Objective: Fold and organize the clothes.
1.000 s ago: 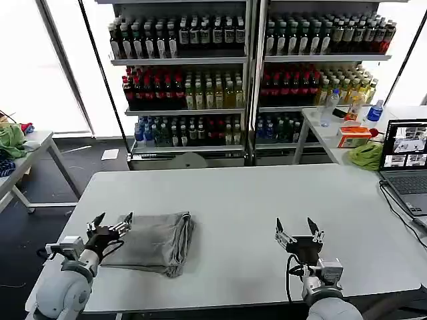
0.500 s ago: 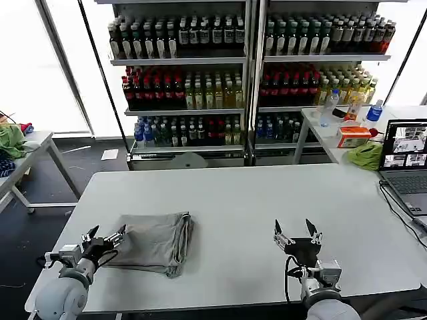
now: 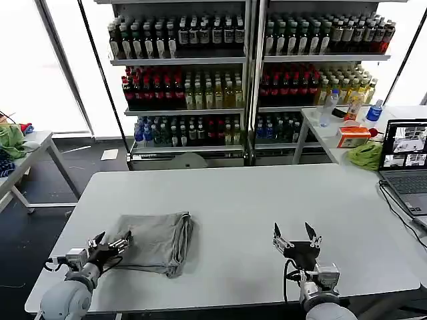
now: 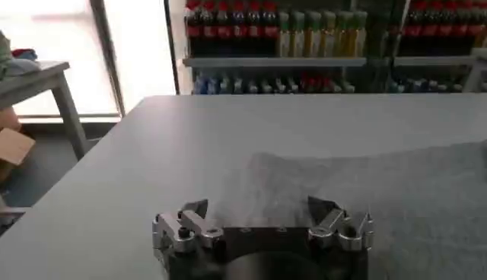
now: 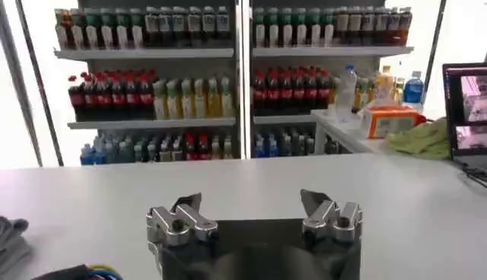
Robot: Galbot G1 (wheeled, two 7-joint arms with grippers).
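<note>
1. Left gripper sits low over the near-left part of the table, its fingers spread and the shirt's edge between them — its tips are at the left edge of the folded shirt, and whether they touch the cloth cannot be told.
2. From the left wrist, the same gripper shows both fingers parted, with the grey shirt lying flat on the table just ahead of it.
3. Right gripper hovers near the table's front edge, well apart from the shirt, fingers wide and holding nothing (its own camera shows the gripper the same way, over bare tabletop).
4. The shirt is a neat light grey bundle, folded into a rough square, resting on the left half of the table.
5. A laptop stands open at the table's far right — behind everything, shelves of bottles line the wall.
</note>
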